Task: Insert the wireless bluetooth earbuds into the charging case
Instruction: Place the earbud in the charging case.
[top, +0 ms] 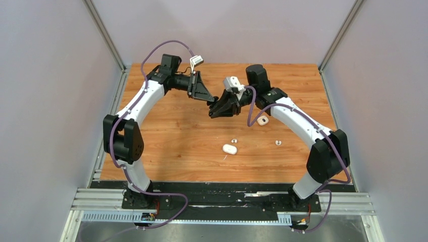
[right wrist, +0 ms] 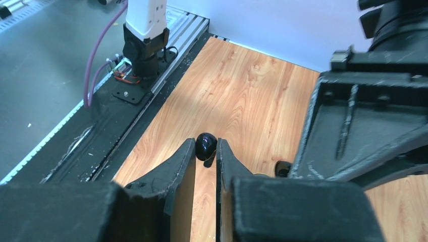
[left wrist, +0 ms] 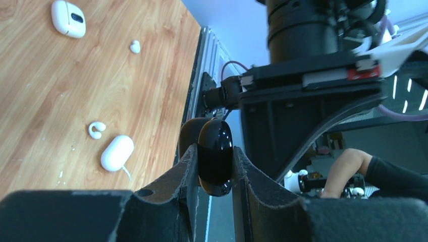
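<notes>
My left gripper is shut on a glossy black charging case, held on edge in mid-air; a dark rounded part shows just behind it. My right gripper is shut on a small black earbud at its fingertips. In the top view the left gripper and the right gripper nearly meet above the middle back of the table. Two white earbuds lie loose on the wood; they also show in the left wrist view.
A closed white case lies near the middle front and another white case sits by the right arm. The wooden table ends in a black rail at the front. Grey walls stand on three sides.
</notes>
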You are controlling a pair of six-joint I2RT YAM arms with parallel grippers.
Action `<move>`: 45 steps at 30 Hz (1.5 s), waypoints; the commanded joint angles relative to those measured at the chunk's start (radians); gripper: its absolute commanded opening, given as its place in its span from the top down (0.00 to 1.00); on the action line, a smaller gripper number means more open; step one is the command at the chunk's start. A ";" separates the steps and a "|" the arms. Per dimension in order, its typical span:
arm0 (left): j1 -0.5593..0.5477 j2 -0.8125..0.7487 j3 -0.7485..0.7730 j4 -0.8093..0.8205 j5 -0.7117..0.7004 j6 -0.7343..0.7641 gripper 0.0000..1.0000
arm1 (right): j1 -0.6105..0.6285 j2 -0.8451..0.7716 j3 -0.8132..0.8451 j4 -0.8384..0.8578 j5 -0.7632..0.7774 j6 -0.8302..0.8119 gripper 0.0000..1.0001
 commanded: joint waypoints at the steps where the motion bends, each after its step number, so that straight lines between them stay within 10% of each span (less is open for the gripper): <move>1: -0.007 -0.070 0.001 0.087 0.052 -0.073 1.00 | 0.020 -0.062 -0.063 0.182 0.048 -0.011 0.99; 45: -0.008 -0.108 -0.073 0.151 0.097 -0.164 1.00 | 0.009 -0.125 -0.138 0.292 0.196 -0.042 0.99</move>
